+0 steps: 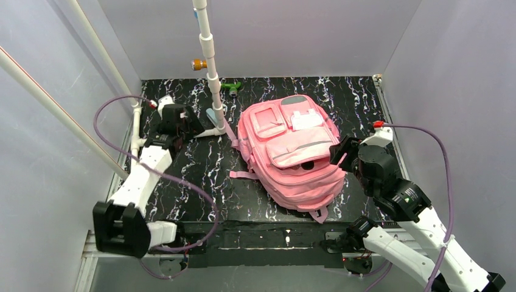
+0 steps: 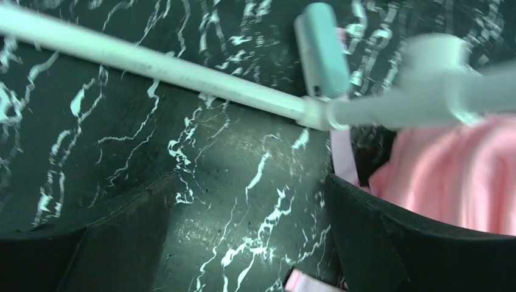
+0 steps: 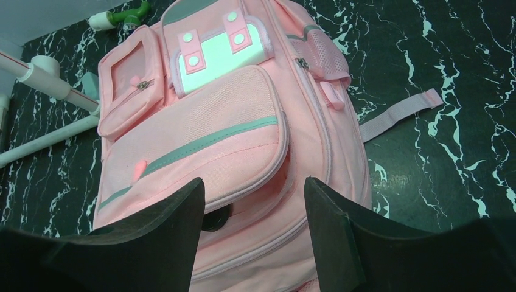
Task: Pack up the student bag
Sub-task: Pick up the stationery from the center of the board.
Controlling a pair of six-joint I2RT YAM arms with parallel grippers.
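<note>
Puffy pink fabric student bag; marbled black table.

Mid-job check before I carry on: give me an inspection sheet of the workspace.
Surface: black marbled table.
Job's things: pink backpack lying front up, centre-right; dark gap under its front pocket flap.
Clutter: pale blue item at the pipe's foot; green item at the back edge.
Grippers: left gripper open over bare table; right gripper open above the backpack's front pocket, fingers holding nothing.
Cables: purple cables along both arms, clear of the backpack.
Surroundings: white pipe frame; pale walls.
</note>
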